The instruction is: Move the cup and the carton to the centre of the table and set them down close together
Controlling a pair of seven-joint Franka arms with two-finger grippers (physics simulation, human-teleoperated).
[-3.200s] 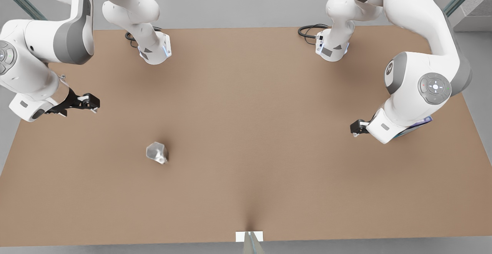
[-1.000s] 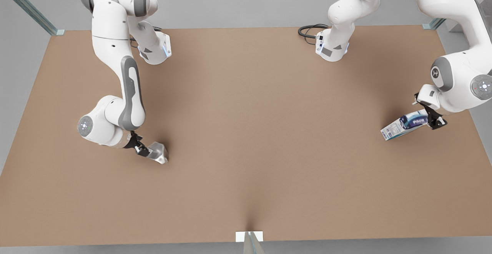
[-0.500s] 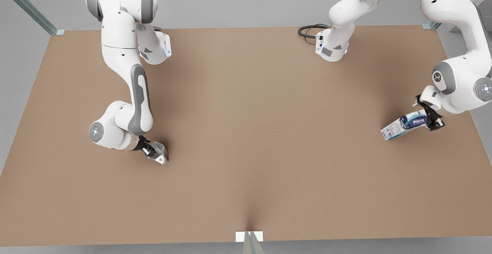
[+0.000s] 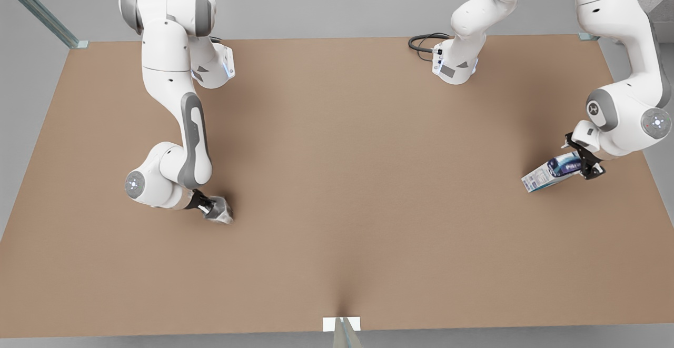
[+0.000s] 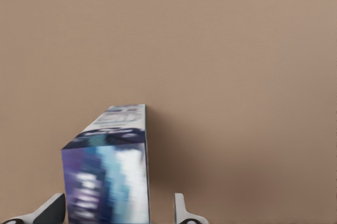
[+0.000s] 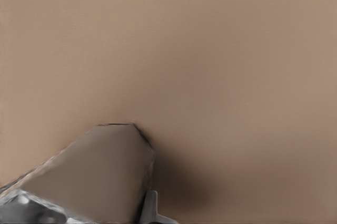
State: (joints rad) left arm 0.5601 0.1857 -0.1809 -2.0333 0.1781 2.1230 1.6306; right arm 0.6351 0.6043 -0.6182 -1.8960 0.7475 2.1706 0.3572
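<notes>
- The left gripper (image 4: 584, 162) is at the carton (image 4: 553, 172), near the table (image 4: 337, 142) edge on the front view's right. Its two fingers stand on either side of the carton's near end.
- In the left wrist view the carton (image 5: 108, 174) lies between the fingers (image 5: 181, 211); one finger seems to touch a side, the other stands a little off it. The fingers are spread and have not pressed on the carton.
- The right gripper (image 4: 210, 207) is at the cup (image 4: 221, 212), on the front view's left half of the table.
- In the right wrist view the cup (image 6: 84, 174) is close against one finger (image 6: 150, 208). Whether the fingers are spread or pressed on the cup, I cannot tell.
- The carton lies on its long side, tilted across the table, white end toward the centre. It has a dark blue-purple band with print, but the writing cannot be read.
- The cup is silvery-grey and faceted; no writing is seen on it.
- Cup and carton are well apart, one on each side, both resting on the table.
- The brown top between them is bare, with wide room at the centre. A black cable (image 4: 424, 42) lies at the far edge beside one arm base.
</notes>
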